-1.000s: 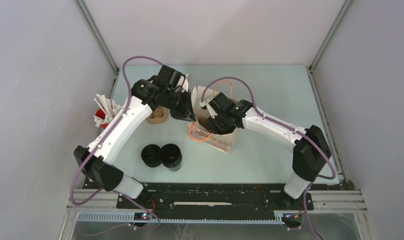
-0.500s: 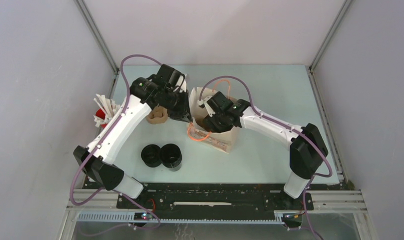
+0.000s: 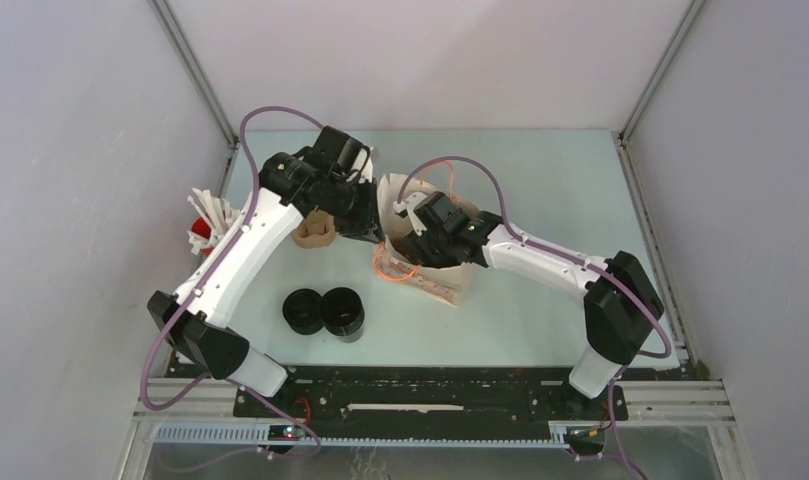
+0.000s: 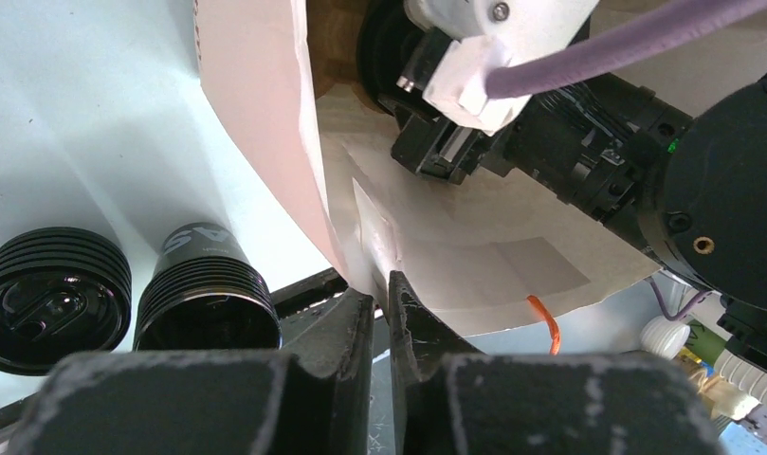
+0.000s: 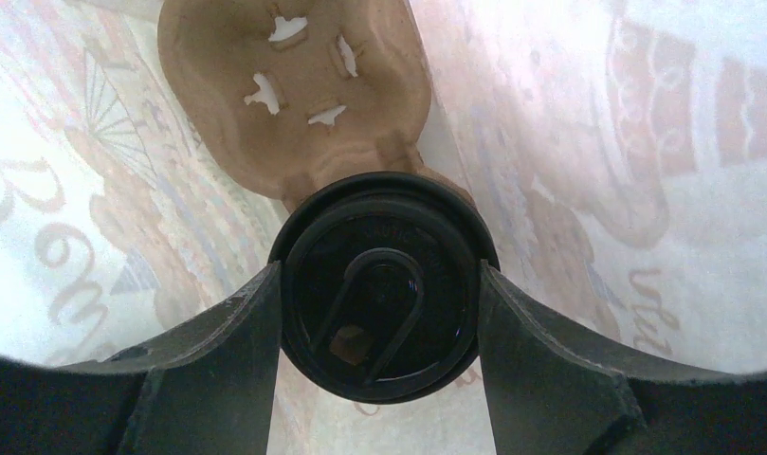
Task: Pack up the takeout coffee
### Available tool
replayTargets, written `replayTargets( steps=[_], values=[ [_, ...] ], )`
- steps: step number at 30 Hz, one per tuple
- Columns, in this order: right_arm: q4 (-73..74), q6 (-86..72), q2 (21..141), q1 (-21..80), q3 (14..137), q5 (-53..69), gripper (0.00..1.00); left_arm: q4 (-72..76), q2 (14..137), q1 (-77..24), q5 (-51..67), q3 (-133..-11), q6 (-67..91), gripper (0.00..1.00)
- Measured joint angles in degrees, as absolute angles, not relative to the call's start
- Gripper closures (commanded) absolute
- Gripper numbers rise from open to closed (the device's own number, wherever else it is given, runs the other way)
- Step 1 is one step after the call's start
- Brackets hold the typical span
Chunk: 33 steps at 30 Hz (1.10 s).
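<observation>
My right gripper (image 5: 380, 277) is down inside a white paper bag (image 3: 450, 283) and shut on a takeout coffee (image 5: 383, 301), a black cup seen lid-on with a finger against each side. Below it on the bag's floor lies a brown pulp carrier (image 5: 294, 90). At the bag's left rim, my left gripper (image 4: 380, 292) is shut, pinching the paper edge (image 4: 265, 123) and holding the mouth apart. Two more black cups (image 3: 302, 310) (image 3: 342, 312) stand side by side on the table, in front of the left arm. They also show in the left wrist view as cups (image 4: 55, 299) (image 4: 207, 301).
A red cup with white sticks (image 3: 206, 226) stands at the left wall. A brown pulp piece (image 3: 313, 233) sits on the table under the left arm. An orange bag handle (image 3: 392, 270) hangs over the bag's front. Purple cables arc over both arms.
The right arm has slid slightly left, further over the bag. The left gripper has drawn the bag's rim a little left. The two cups on the table have not moved.
</observation>
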<state>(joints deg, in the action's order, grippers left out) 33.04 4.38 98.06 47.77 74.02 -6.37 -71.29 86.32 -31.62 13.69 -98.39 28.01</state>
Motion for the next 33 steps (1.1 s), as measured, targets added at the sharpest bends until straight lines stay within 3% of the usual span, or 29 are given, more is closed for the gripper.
replayTargets(
  steps=[33],
  values=[
    [40.77, -0.38, 95.42, 48.86, 72.99, -9.39, 1.0, -70.83, 85.3, -31.64, 13.65, -97.8, 28.58, 0.87]
  ],
)
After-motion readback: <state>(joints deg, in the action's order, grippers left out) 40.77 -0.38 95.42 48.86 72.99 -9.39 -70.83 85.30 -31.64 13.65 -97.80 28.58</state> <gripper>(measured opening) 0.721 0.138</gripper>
